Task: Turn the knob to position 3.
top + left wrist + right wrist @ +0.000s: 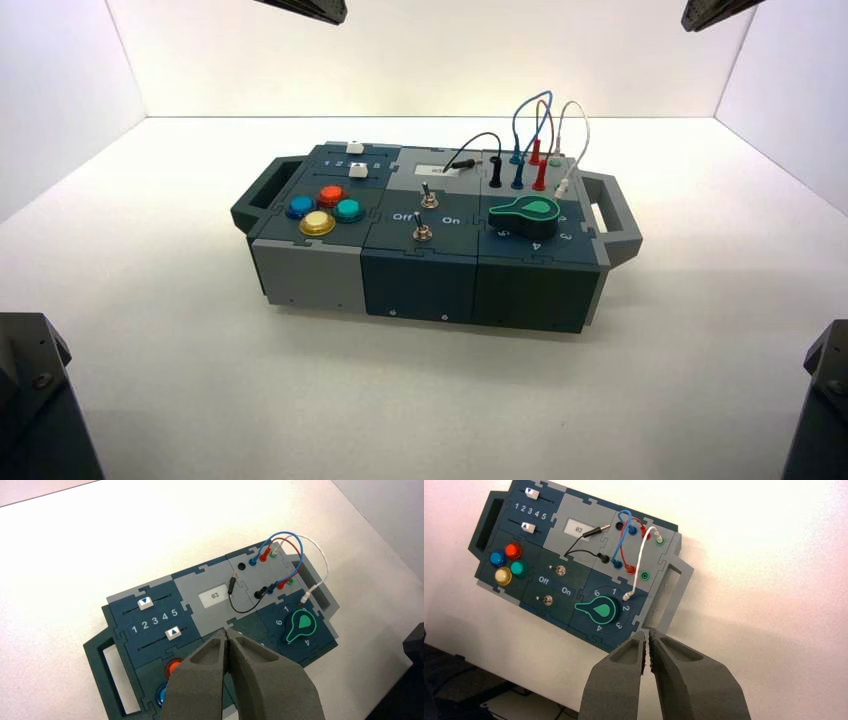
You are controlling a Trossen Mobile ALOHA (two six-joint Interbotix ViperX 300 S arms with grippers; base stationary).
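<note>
Right wrist view shows the right gripper [647,641] with its fingers closed on nothing, hanging well apart from the knob [600,610], which sits at the box's [310,275] right end inside its ring of numbers. From overhead, the knob's pointer runs toward nine o'clock. Being on the knob's side, the right arm looks better placed than the left gripper [227,636], likewise closed and empty.

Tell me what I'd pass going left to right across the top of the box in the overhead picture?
Left handle → blue button → yellow button → teal button → the two toggle switches → green knob → right handle.
</note>
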